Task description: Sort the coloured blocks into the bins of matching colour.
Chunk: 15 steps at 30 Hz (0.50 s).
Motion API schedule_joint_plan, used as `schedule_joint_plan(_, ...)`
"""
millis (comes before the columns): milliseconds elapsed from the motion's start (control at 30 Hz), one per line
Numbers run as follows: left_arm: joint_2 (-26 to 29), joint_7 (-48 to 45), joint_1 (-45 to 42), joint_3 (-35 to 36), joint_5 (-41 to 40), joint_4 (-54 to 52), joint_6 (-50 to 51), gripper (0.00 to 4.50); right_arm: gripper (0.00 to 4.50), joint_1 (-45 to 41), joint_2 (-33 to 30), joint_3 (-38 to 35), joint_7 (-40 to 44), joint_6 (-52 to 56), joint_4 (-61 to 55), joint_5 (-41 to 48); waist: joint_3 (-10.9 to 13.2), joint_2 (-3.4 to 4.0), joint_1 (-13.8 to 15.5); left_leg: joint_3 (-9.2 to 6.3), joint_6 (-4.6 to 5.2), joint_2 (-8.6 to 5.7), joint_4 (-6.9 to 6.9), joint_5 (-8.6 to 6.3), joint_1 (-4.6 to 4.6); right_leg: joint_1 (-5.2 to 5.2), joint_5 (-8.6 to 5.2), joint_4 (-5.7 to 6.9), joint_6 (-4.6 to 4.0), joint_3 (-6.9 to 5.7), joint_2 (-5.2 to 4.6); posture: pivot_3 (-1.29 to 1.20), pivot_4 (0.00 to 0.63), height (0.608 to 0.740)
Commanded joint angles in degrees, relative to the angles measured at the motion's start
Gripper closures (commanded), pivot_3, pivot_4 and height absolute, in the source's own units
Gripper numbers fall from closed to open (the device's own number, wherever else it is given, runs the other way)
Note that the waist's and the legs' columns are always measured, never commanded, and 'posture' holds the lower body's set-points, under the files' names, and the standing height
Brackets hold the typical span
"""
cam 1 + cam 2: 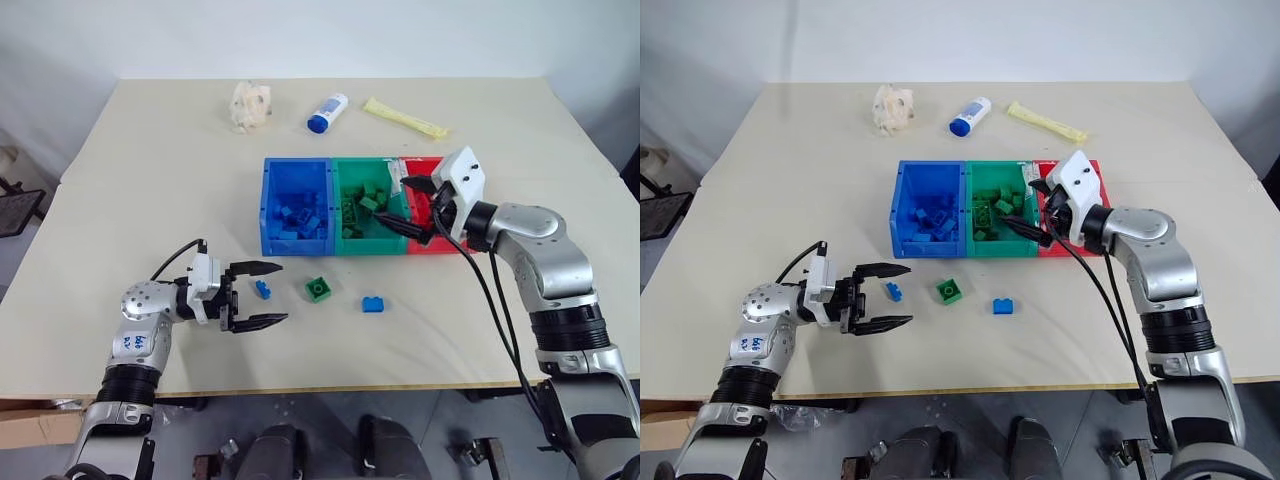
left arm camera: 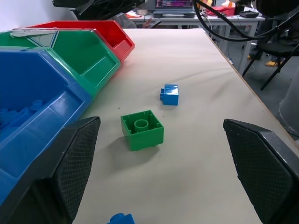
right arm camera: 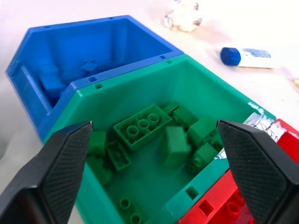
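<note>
Beige tabletop against a plain white wall: three joined bins sit mid-surface, the blue bin, the green bin and the red bin in a row, the first two already holding bricks of their own colour. The right tool hangs over the green bin near its border with the red one, fingers spread wide and nothing between them. The left tool lies level just above the tabletop, fingers fully apart and empty, pointing toward three loose bricks in front of the bins: a small blue block nearest its tips, a green block beyond it, and a second blue block farther on. Judging from this, the risk lies with the left tool's next grasp: its spread fingers bracket the small blue block closely, and a level sweep could nudge that piece into the green one, or close on two at once. Any brick carried over the joined bins could also fall into the wrong neighbour.
</note>
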Motion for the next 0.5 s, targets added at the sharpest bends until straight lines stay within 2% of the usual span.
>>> schedule_joint_plan(33, 0.19, -0.18, -0.08, 0.45, -0.21, -0.45, -0.84, 0.0, 0.03, 3.15, -2.93, -2.61, 3.71, -0.44, -5.44, 2.5, 0.0, 0.0, 0.08, -0.01, 0.0, 0.0, 0.01, 0.0, 0.0, 0.01, 0.0, -0.01, 0.0, 0.0, -0.01, 0.0, 0.15, 0.74)
schedule_joint_plan(233, 0.55, -1.12, -0.51, 0.53, -0.29, 0.77, -0.97, 0.0, 0.03, 20.9, -13.05, -9.53, 17.28, -2.57, -16.53, 9.9, 0.01, -0.02, 1.28, -0.01, 0.0, -0.01, 0.01, 0.0, -0.05, 0.03, 0.01, -0.09, 0.01, -0.04, 0.0, 0.0, 0.15, 0.74)
schedule_joint_plan(500, 1.37, -2.57, -1.06, 0.99, -0.16, 2.46, -1.27, 0.0, 0.03, 39.72, -21.97, -22.11, 27.48, -7.62, -15.23, 11.65, 0.03, -0.05, 1.55, 0.09, 0.03, 0.03, 0.13, 0.0, 0.04, 0.18, 0.02, -0.19, 0.03, 0.04, -0.01, 0.0, 0.15, 0.74)
